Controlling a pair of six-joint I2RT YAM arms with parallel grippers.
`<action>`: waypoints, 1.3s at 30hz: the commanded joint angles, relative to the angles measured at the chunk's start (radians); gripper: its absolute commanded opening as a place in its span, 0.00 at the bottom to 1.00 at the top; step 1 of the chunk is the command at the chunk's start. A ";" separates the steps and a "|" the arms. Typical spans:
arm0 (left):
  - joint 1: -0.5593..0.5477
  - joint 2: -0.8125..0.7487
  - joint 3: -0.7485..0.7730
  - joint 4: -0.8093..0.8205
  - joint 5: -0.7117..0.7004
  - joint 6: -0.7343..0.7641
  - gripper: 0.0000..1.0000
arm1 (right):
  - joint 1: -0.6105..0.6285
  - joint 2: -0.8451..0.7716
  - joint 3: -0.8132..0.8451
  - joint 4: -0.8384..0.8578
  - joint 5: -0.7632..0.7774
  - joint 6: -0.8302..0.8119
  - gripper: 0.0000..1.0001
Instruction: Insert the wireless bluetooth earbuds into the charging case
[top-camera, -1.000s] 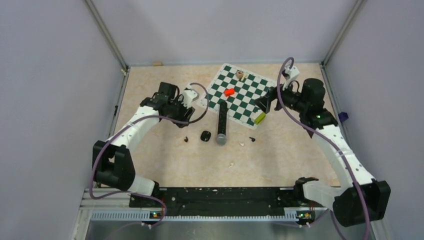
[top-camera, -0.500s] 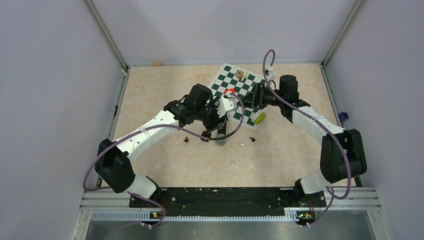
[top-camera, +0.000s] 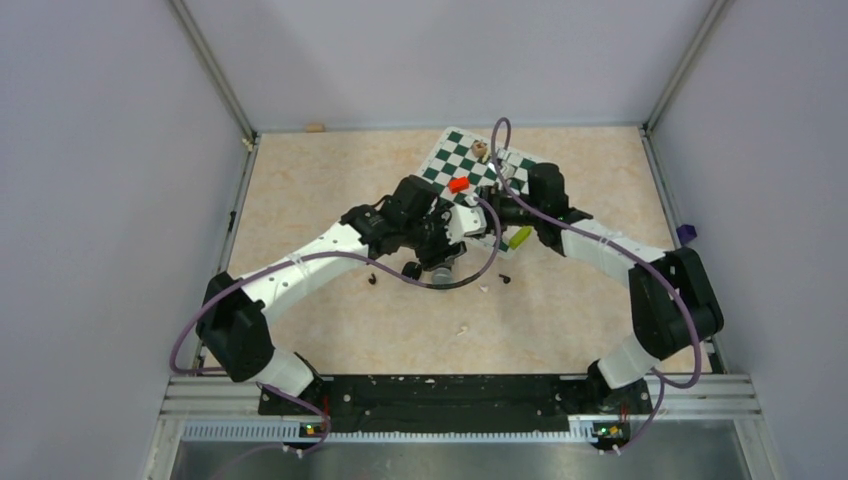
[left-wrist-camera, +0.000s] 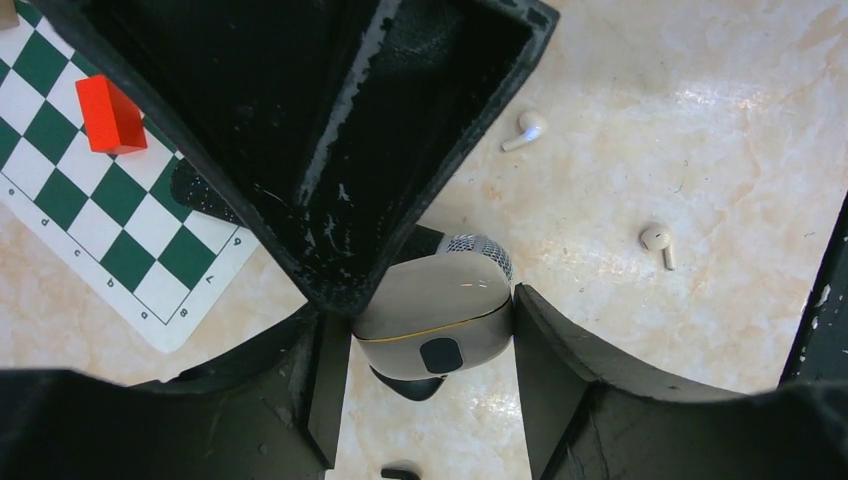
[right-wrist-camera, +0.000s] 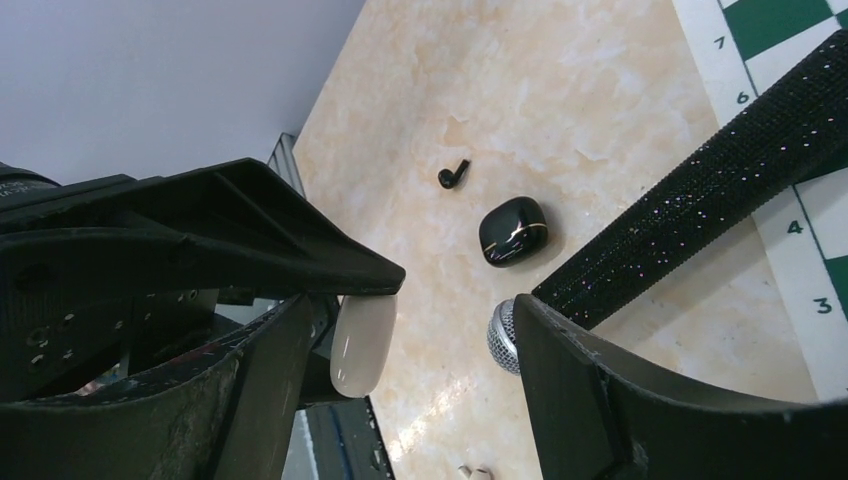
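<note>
**A:** Where is the case?

**B:** The off-white charging case (left-wrist-camera: 440, 310) is pinched between the fingers of the left claw (left-wrist-camera: 430, 345), right over the head of the microphone (left-wrist-camera: 478, 248).

**A:** And the right claw (right-wrist-camera: 410, 320)?

**B:** Its jaws stand apart, 1 on each side of that case (not clamped on it).

**A:** The earbuds?

**B:** 2 off-white earbuds (left-wrist-camera: 525, 128) (left-wrist-camera: 657, 240) lie loose on the desk (left-wrist-camera: 700, 100), apart from each other. 1 black earbud (right-wrist-camera: 453, 176) lies near a closed black charging case (right-wrist-camera: 514, 232).
</note>
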 joint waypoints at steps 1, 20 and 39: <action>-0.010 -0.014 0.028 0.036 -0.018 -0.001 0.18 | 0.031 0.022 -0.005 0.067 -0.054 0.007 0.73; -0.012 -0.037 -0.017 0.062 -0.023 0.004 0.36 | 0.091 0.064 0.015 0.064 -0.138 -0.033 0.22; 0.246 -0.133 0.022 -0.029 0.513 -0.074 0.99 | 0.030 -0.151 0.183 -0.291 -0.080 -0.434 0.14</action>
